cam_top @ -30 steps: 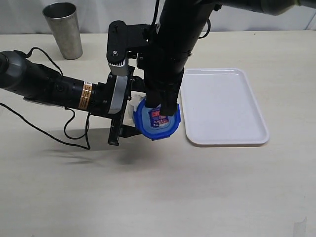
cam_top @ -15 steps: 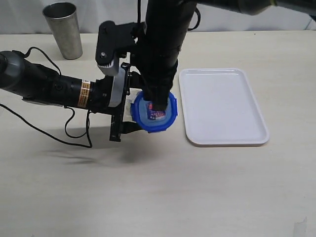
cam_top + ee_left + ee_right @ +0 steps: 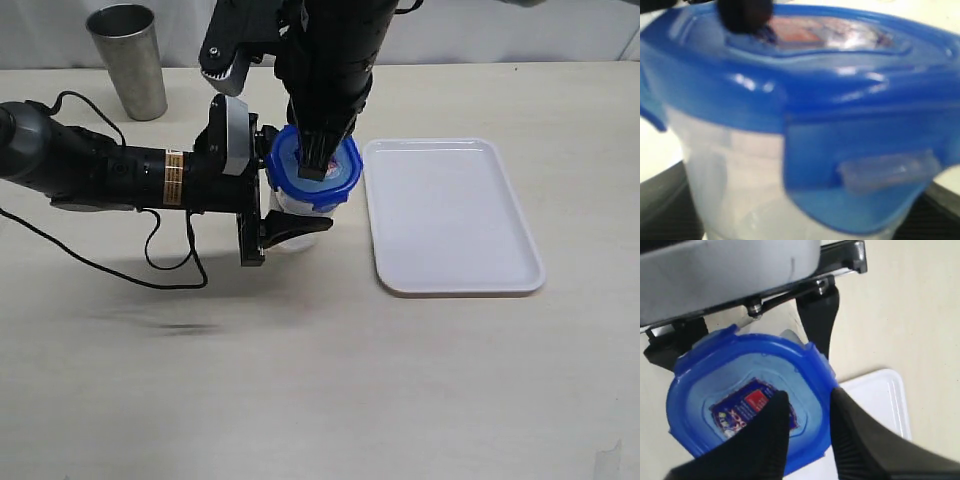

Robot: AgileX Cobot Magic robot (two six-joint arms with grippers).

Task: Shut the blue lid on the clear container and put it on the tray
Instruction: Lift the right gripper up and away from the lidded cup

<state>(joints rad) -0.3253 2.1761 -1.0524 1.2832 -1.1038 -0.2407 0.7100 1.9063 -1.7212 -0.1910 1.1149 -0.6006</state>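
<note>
The clear container (image 3: 296, 212) is held up off the table, left of the tray (image 3: 455, 215), and my left gripper (image 3: 288, 200) is shut on its body from the side. Its dark fingers (image 3: 660, 202) flank the translucent wall (image 3: 730, 170) in the left wrist view. The blue lid (image 3: 342, 180) sits on the container's mouth. One of its snap flaps (image 3: 865, 170) hangs down. My right gripper (image 3: 808, 392) comes from above and is shut on the lid (image 3: 715, 385). One finger rests on the sticker and the other sits outside the rim.
A tapered steel cup (image 3: 128, 60) stands at the back left. The left arm's black cable (image 3: 100, 265) loops over the table in front of that arm. A corner of the white tray (image 3: 875, 405) shows beside the lid in the right wrist view.
Both grippers, with the container and lid, have moved toward the back of the table. The lid was tilted a second ago and now sits level on the container.
</note>
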